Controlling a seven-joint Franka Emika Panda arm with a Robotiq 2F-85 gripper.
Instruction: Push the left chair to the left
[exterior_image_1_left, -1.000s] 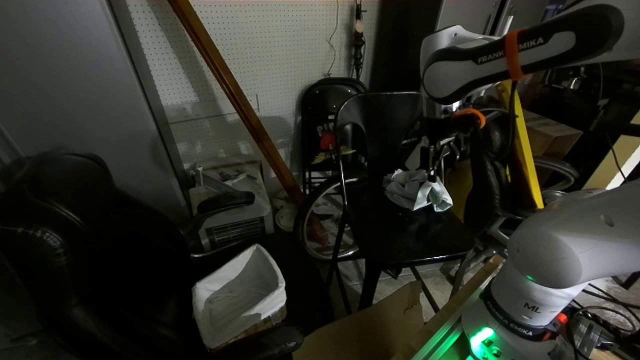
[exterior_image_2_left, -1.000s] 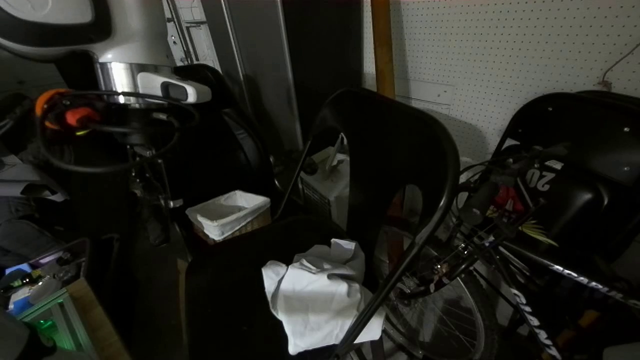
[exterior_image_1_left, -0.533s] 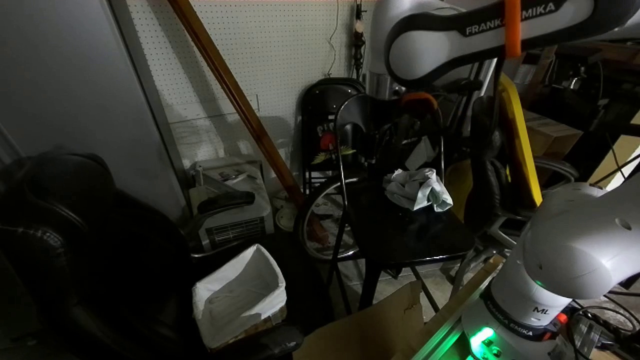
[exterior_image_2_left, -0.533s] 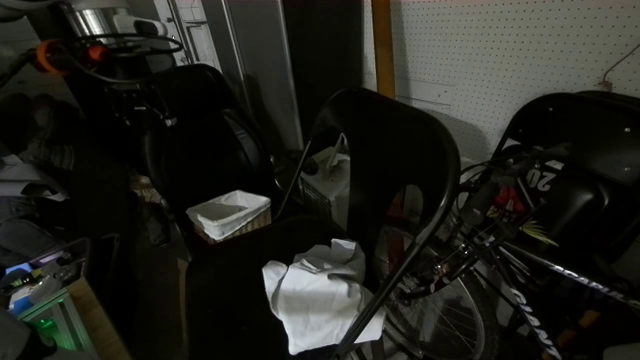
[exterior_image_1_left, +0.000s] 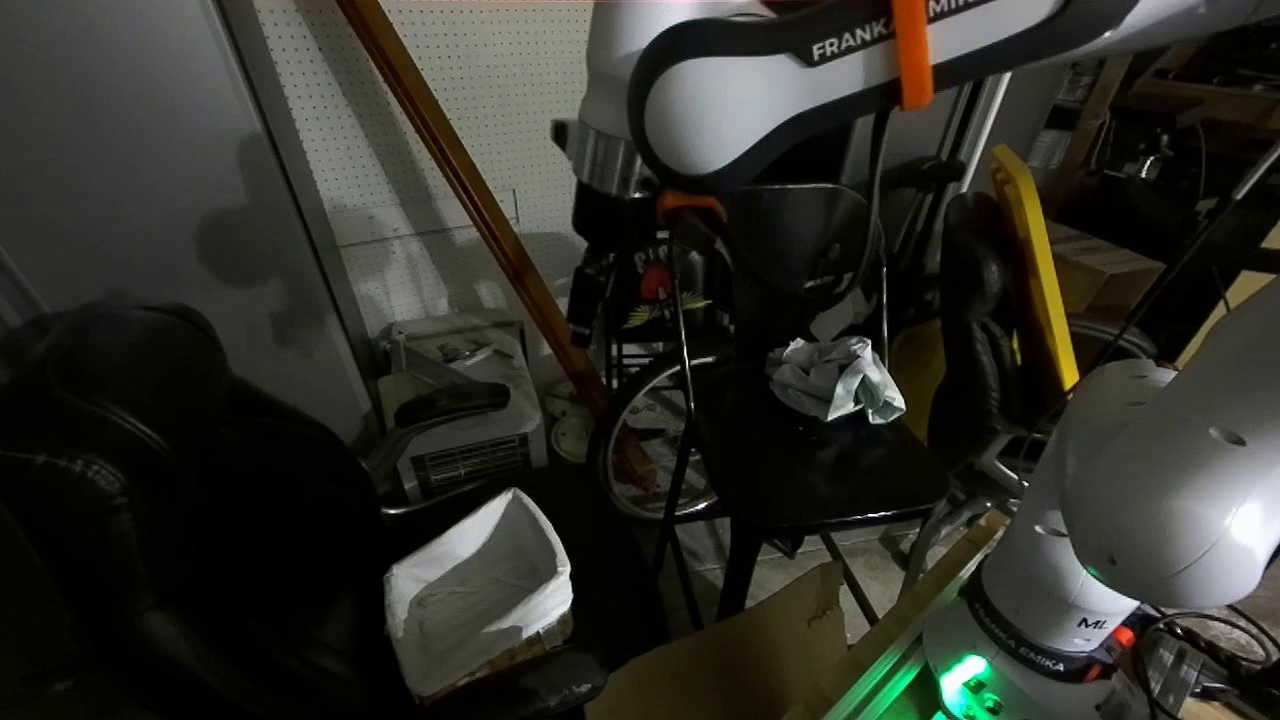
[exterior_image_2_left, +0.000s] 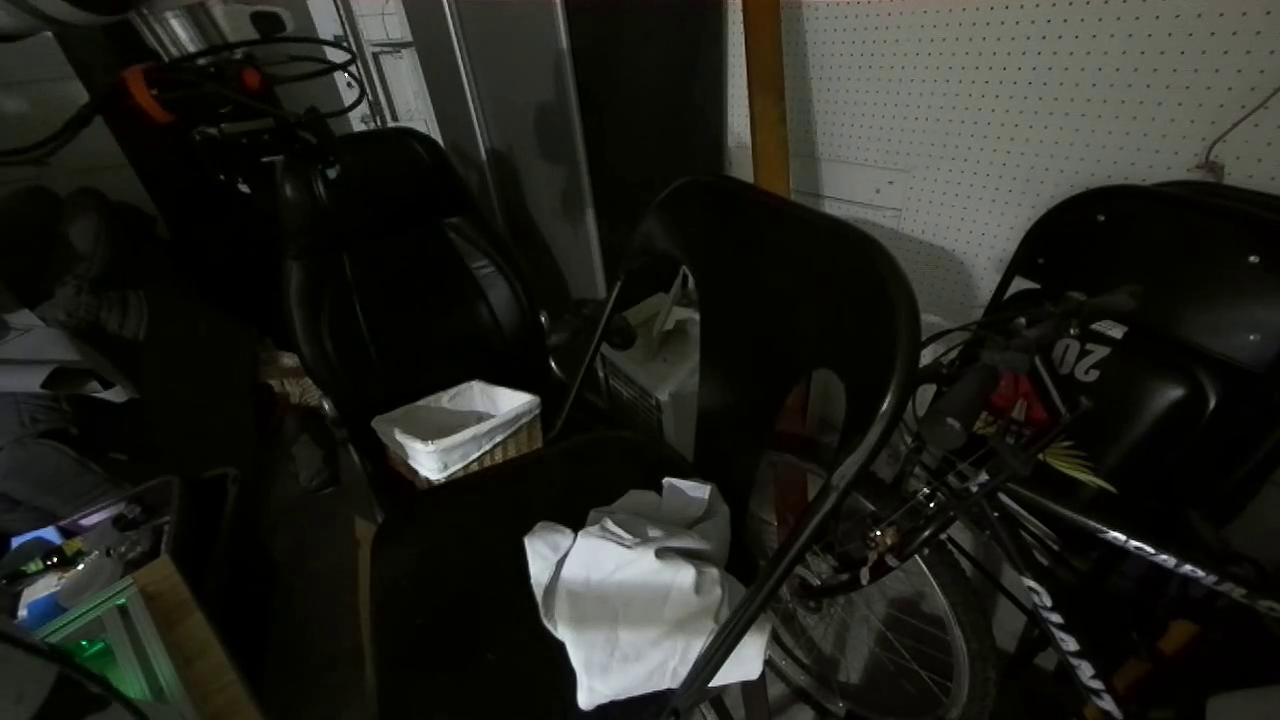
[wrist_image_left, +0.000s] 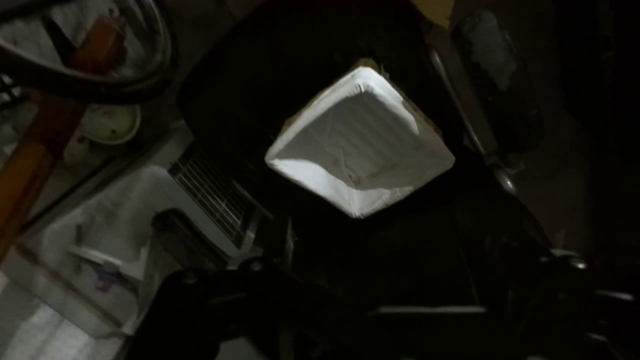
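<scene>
The left chair, a large black padded office chair, stands at the left in an exterior view (exterior_image_1_left: 170, 480). Its back and seat also show in an exterior view (exterior_image_2_left: 410, 280). In the wrist view its dark seat (wrist_image_left: 240, 95) lies below the camera. My gripper (exterior_image_1_left: 585, 315) hangs high, to the right of the chair back in that exterior view. It overlaps the top of the chair back in an exterior view (exterior_image_2_left: 287, 180); contact cannot be told. In the wrist view the dark fingers (wrist_image_left: 385, 300) stand wide apart with nothing seen between them.
A white-lined basket (exterior_image_1_left: 480, 600) sits on the left chair's seat. A metal-framed black chair (exterior_image_1_left: 800, 470) holds a white cloth (exterior_image_1_left: 835, 380). A grey heater box (exterior_image_1_left: 465, 430), a leaning wooden beam (exterior_image_1_left: 480, 210), a bicycle (exterior_image_2_left: 900, 600) and a grey cabinet (exterior_image_1_left: 150, 180) stand around.
My arm has swung from above the metal-framed chair toward the left chair, and the gripper sits higher than a second ago. The chairs, basket and cloth have not moved.
</scene>
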